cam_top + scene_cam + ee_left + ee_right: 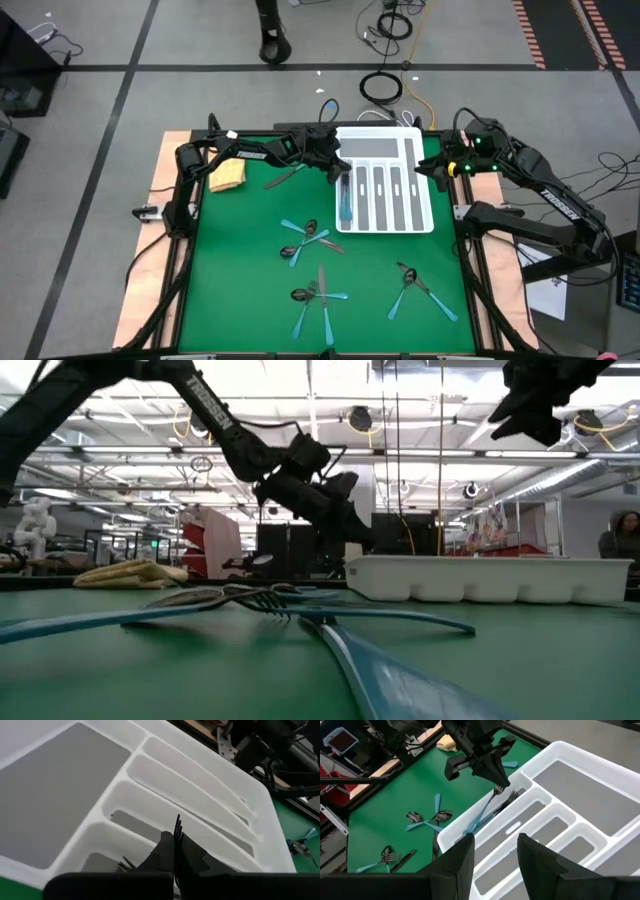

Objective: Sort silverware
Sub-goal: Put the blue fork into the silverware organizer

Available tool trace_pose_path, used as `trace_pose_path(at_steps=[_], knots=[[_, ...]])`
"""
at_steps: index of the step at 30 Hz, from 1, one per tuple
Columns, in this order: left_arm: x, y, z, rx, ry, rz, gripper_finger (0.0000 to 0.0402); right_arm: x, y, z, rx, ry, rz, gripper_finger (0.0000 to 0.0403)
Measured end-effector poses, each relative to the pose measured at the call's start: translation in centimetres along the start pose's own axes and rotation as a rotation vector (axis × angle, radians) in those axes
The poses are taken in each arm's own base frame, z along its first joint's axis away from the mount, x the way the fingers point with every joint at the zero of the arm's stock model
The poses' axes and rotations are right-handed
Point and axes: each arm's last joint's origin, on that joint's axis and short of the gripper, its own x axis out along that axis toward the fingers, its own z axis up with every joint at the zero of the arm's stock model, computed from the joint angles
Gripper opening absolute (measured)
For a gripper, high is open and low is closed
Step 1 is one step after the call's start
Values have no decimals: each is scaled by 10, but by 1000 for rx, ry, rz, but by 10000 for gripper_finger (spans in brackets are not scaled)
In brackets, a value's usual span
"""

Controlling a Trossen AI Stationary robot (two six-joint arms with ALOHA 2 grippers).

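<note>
One fork [496, 795] is pinched in the left gripper [499, 782], jaws clamped on its head end, tines just showing past the fingertips in the left wrist view. The blue handle hangs down and slants into the leftmost long slot of the white tray [425, 222]. That slot already holds a few blue-handled pieces, tines visible in the right wrist view.

Key relation: the fork's long axis runs roughly along the slot but tilted, head high in the gripper, handle tip low inside or at the slot's near end. Cannot tell if the tip touches the tray floor. My read is the next move is lower and let go, and the risk is the fork tipping over the divider if dropped while this steep.

Right gripper [494, 851] hovers at the tray's right edge, fingers partly apart, holding nothing. It is waiting.

Rest of the silverware [320, 290] lies on the green mat [230, 300], near of the tray:
- a cluster of two spoons and a knife near centre
- a crossed group at the near edge
- a pair at near right
- one loose piece left of the tray under the left arm

A folded yellow cloth [228, 176] sits at far left. Left arm is nearer the centre pile; right arm is nearer the near-right pair. Sorting looks under halfway.
</note>
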Motion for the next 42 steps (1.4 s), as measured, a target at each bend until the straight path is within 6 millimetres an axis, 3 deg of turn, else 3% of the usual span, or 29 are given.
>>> trace_pose_path(at_steps=[14, 24, 27, 30, 33, 38, 42], knots=[[3, -4, -1, -9, -11, 63, 45, 0, -1, -7, 14, 72, -11, 151], [3, -3, -4, 12, 10, 72, 111, 0, -1, -7, -22, 73, -10, 151], [-6, 0, 4, 1, -8, 85, 120, 0, -1, -7, -22, 71, -8, 151], [-29, -8, 33, -9, -70, 75, 120, 4, 0, -11, -5, 104, 73, 151], [-66, -24, 68, 34, -157, 37, 121, 16, -2, -25, 51, 206, 153, 151], [-149, -56, 111, 175, -330, 67, 121, 38, -1, -54, 126, 385, 205, 147], [-216, -81, 127, 252, -435, 143, 121, 58, 13, -62, 77, 403, 303, 138]])
